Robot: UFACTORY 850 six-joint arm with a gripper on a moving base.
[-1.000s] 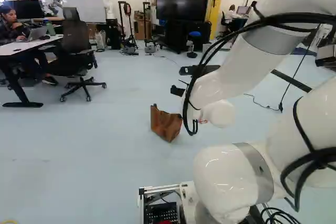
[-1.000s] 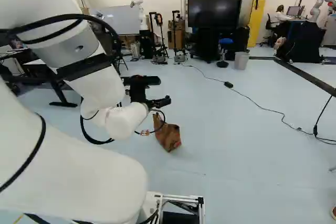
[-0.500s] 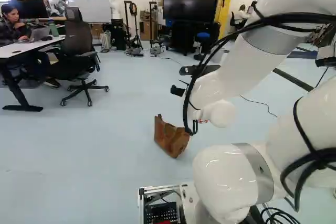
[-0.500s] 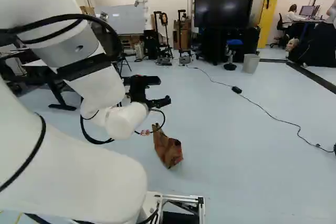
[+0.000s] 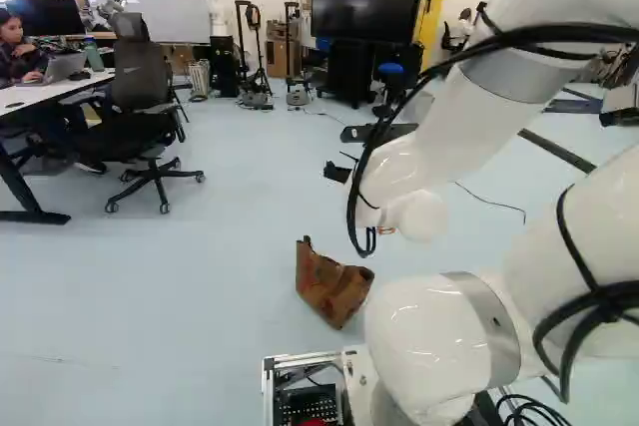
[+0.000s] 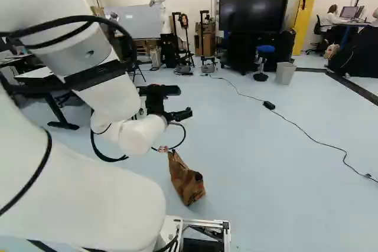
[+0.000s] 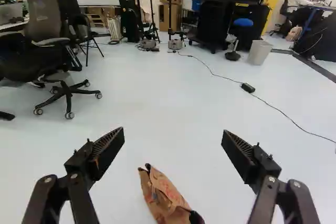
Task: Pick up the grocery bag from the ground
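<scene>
Right base view: one paper bag (image 6: 188, 188), on floor (image 6: 277, 205), at six o'clock from the claw (image 7: 173, 134), apart. Claw spread wide, empty, held high, presumably to clear the bag before lowering.

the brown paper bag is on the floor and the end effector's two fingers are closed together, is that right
The fingers are not closed: the wrist view shows the end effector open, its two fingers standing well apart. The brown paper bag is on the floor, as you say.
</scene>
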